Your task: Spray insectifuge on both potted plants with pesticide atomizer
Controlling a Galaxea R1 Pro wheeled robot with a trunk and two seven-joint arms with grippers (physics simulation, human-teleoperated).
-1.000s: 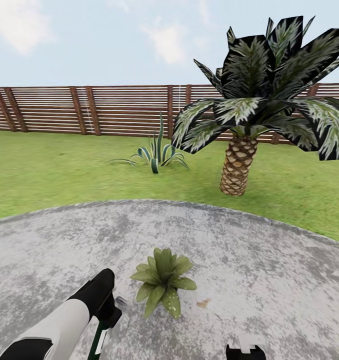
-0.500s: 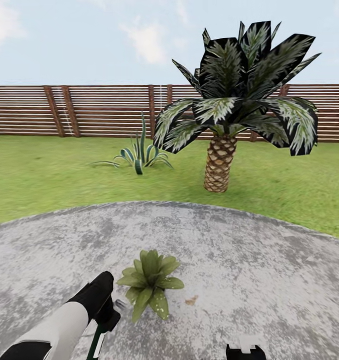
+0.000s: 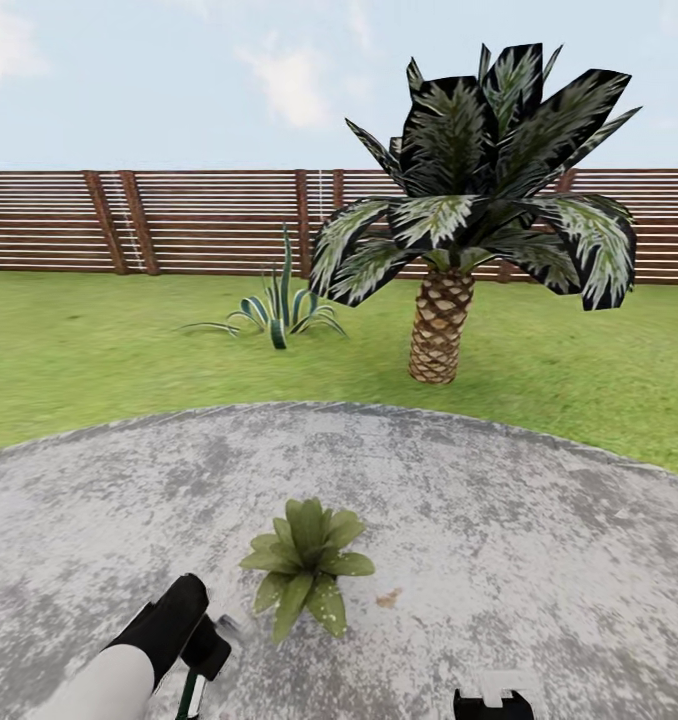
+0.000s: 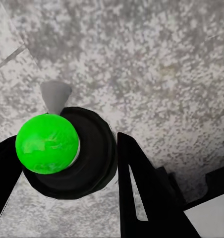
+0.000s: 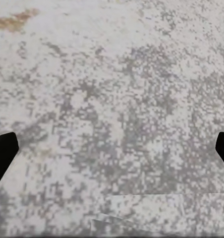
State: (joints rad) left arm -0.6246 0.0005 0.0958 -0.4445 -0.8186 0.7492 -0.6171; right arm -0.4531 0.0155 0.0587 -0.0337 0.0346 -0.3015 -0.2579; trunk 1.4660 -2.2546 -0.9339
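One potted plant (image 3: 304,565), a low rosette of pale-speckled green leaves, stands on the grey stone patio (image 3: 499,510) of the garden; its pot is hidden under the leaves. Just left of it, my left gripper (image 3: 204,650) is shut on the pesticide atomizer (image 3: 190,690), a dark-green bottle with a white band. Its grey nozzle (image 3: 226,627) points toward the plant. In the left wrist view the black fingers (image 4: 139,183) flank the atomizer (image 4: 84,148) with its bright green top. My right gripper (image 3: 491,703) is open above bare stone (image 5: 112,148). The other potted plant is out of view.
Beyond the patio lies lawn (image 3: 99,350) with a striped spiky plant (image 3: 279,310) and a thick-trunked palm (image 3: 441,330). A brown slat fence (image 3: 179,220) closes the back. A small brown spot (image 3: 385,600) marks the stone right of the plant.
The camera panned, so the whole scene shifted left, then held. Over the last half second my left arm with the atomizer sank lower and back in the head view.
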